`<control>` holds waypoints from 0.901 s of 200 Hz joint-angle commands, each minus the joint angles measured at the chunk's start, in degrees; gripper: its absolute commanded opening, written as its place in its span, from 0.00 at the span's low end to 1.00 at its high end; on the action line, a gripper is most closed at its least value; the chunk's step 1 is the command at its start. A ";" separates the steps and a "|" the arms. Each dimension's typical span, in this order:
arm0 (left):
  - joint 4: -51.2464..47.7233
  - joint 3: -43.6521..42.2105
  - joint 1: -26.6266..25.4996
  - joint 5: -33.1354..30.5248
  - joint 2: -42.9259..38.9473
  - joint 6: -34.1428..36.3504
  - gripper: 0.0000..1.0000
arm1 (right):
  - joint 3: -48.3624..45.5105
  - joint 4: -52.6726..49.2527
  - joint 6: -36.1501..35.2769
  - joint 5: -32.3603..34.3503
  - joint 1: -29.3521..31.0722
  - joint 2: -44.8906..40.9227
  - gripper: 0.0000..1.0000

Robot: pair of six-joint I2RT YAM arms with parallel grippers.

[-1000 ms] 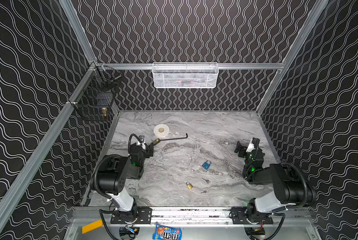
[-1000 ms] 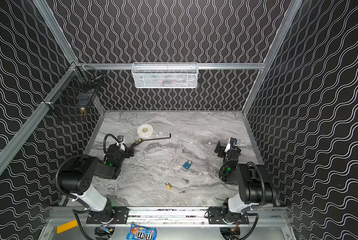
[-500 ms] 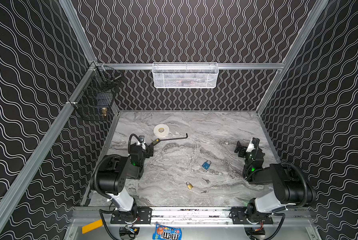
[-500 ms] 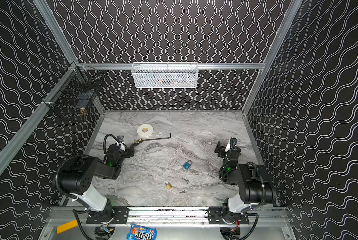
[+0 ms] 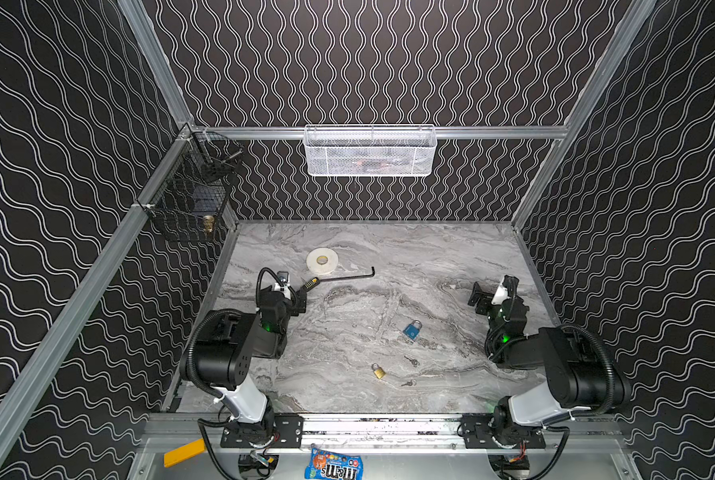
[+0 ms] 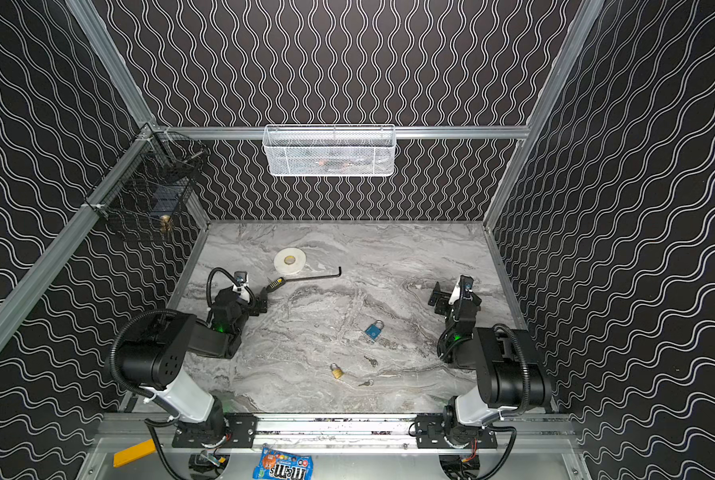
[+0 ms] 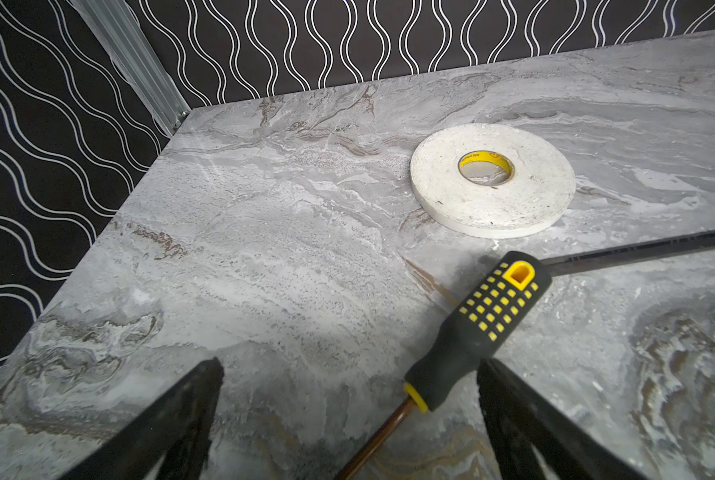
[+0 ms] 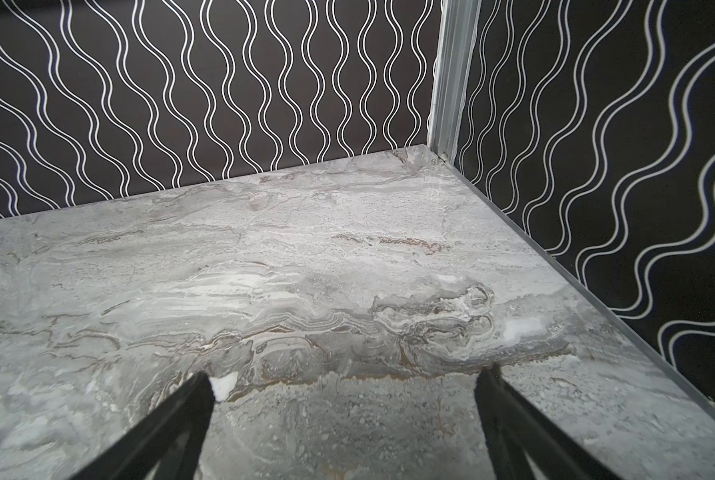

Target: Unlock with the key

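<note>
A blue padlock (image 5: 411, 330) (image 6: 373, 330) lies right of the table's middle. A small brass padlock (image 5: 378, 370) (image 6: 336, 370) lies nearer the front. Two small keys rest loose on the marble, one (image 5: 412, 360) behind the other (image 5: 407, 383). My left gripper (image 5: 302, 297) (image 7: 349, 365) rests low at the left, open, holding nothing. My right gripper (image 5: 481, 299) (image 8: 346, 374) rests low at the right, open over bare marble. Neither wrist view shows a padlock or a key.
A black-and-yellow screwdriver (image 5: 311, 284) (image 7: 484, 324) lies with its shaft between my left fingers. Behind it are a black L-shaped hex key (image 5: 347, 276) and a white tape roll (image 5: 322, 261) (image 7: 493, 178). A white mesh basket (image 5: 370, 151) and black wire basket (image 5: 189, 195) hang on the walls.
</note>
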 commanded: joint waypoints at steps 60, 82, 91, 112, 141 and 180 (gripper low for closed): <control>2.32 -0.66 0.07 1.85 -0.47 1.59 0.99 | -0.51 3.70 -0.90 -1.36 0.00 -0.27 0.99; 4.58 -2.14 0.07 2.14 -1.31 1.48 0.99 | -0.43 1.95 -1.23 -2.39 0.02 -2.04 0.99; 5.08 -2.64 0.07 2.22 -2.07 1.54 0.99 | -0.12 0.37 -1.11 -1.99 0.02 -3.21 0.99; 5.17 -4.13 0.07 2.74 -5.12 1.79 0.99 | 1.42 -5.29 -0.89 -1.90 0.02 -6.33 0.99; -2.81 -4.04 0.07 3.21 -12.82 0.73 0.99 | 5.54 -19.55 4.56 1.70 -0.05 -12.03 0.99; -17.37 -2.47 0.10 4.16 -24.90 -5.83 0.99 | 14.69 -39.70 12.70 -0.77 -0.78 -17.03 0.99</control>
